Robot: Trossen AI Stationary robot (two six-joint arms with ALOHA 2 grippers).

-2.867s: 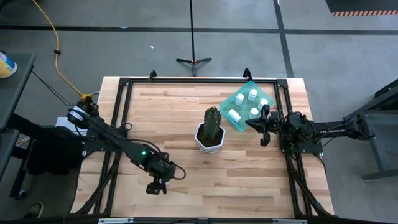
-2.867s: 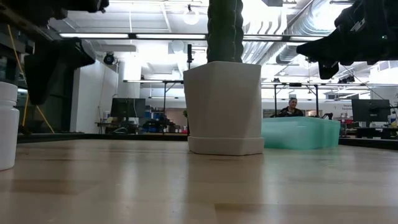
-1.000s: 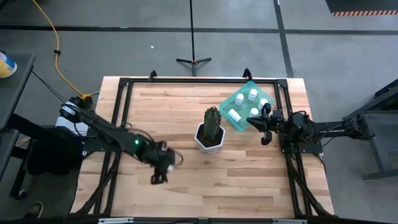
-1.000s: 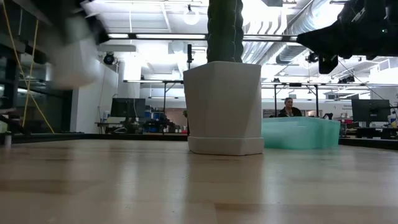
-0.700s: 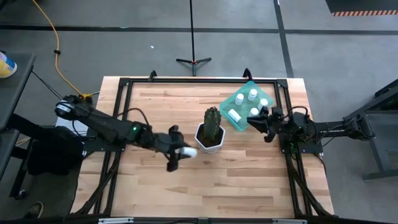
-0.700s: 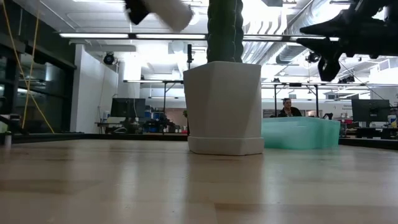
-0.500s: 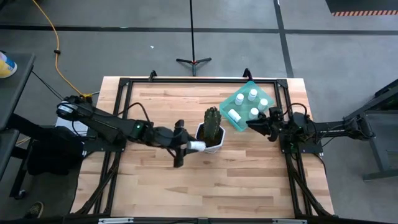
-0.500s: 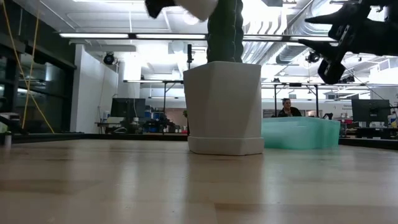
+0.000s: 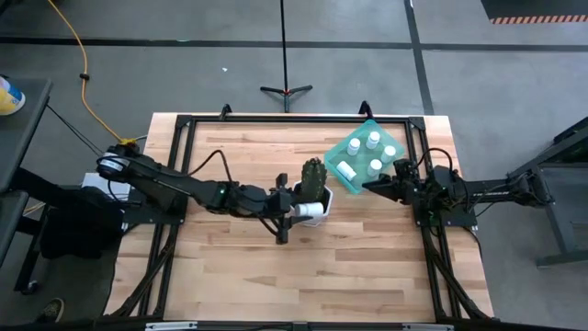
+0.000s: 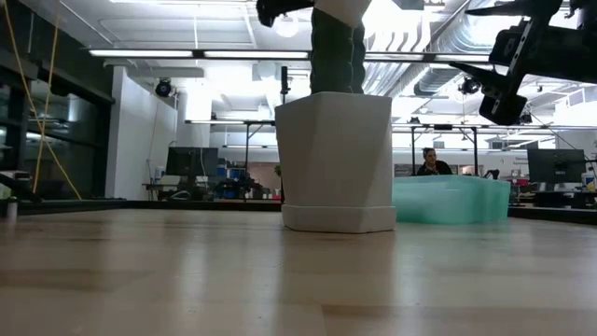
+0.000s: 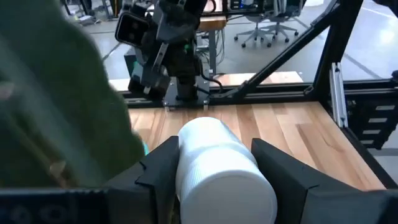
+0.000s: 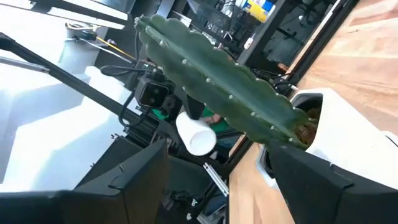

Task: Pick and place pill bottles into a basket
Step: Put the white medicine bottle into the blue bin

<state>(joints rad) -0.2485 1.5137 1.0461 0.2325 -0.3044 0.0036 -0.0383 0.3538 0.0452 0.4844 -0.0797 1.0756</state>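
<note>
My left gripper (image 9: 296, 210) is shut on a white pill bottle (image 9: 311, 210), high above the table at the near rim of the white cactus pot (image 9: 317, 195). In the low view the bottle (image 10: 341, 8) shows at the top, in front of the cactus. The teal basket (image 9: 365, 156) stands on the table at the far right, with several pill bottles (image 9: 374, 166) in it. My right gripper (image 9: 375, 187) hovers open beside the basket's near right edge, nothing between its fingers (image 12: 140, 180). My left gripper pinches the bottle's round side (image 11: 186, 177) between its two fingers (image 11: 163, 169). The fingers lie level, coming from the table's left, along the bottle. The bottle lies on its side, one end past the fingertips toward the right, lifted clear of table and pot.
The tall green cactus (image 12: 217, 81) in its faceted pot (image 10: 336, 159) stands mid-table between my two grippers. A black frame (image 9: 184, 156) runs along the table's edges. Bare wood lies in front of the pot (image 9: 303, 267). A person sits far off in the room (image 10: 434, 161).
My left gripper has carried the bottle, lifted and on its side, from the table's near left toward the right, up to the cactus pot. My right gripper has turned at the wrist beside the basket, and its fingers now stand wider apart.
</note>
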